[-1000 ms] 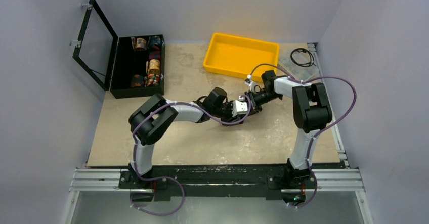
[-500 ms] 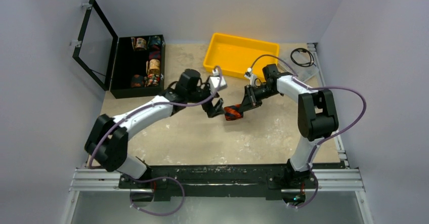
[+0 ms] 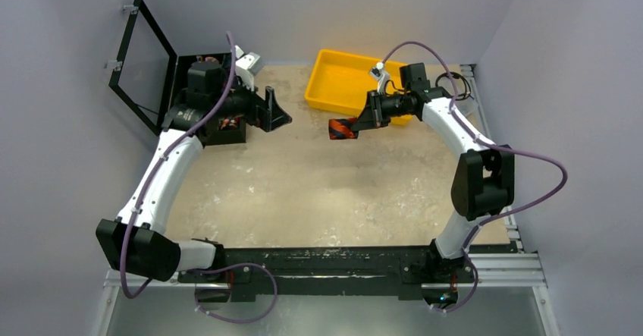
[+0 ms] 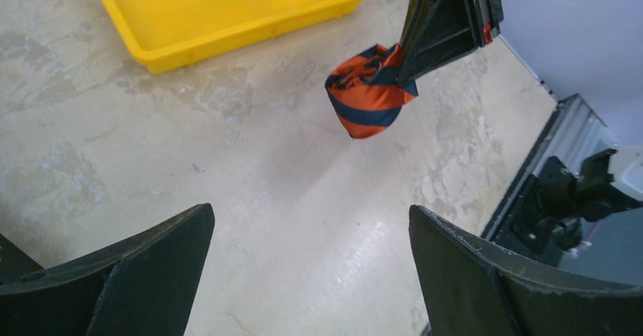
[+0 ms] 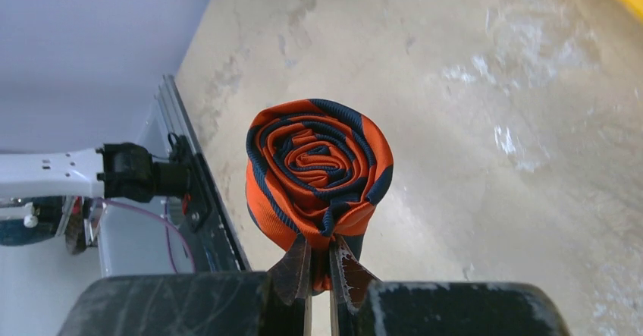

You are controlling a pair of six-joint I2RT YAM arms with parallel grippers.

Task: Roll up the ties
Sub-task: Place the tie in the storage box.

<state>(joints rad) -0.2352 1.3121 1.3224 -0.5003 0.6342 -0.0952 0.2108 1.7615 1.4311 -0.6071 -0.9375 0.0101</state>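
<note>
The tie [image 3: 341, 129] is a tight red-orange and navy striped roll, hanging in the air just in front of the yellow tray. My right gripper [image 3: 353, 124] is shut on its lower edge, and its spiral end faces the right wrist camera [image 5: 318, 161]. The jaws [image 5: 321, 259] pinch a fold of fabric. In the left wrist view the roll [image 4: 368, 97] hangs from the right gripper's fingers [image 4: 432, 32]. My left gripper [image 3: 277, 113] stands wide open and empty beside the black box, above bare table [image 4: 309, 211].
A yellow tray [image 3: 324, 93] stands at the back centre, its near wall [image 4: 258, 26] showing in the left wrist view. An open black box [image 3: 173, 116] with several patterned rolls sits at back left, its lid [image 3: 144, 63] upright. A cable coil [image 3: 453, 86] lies at back right.
My left gripper let go of the roll, opened fully and swung left to the black box. My right gripper lifted the roll and carried it back towards the yellow tray.
</note>
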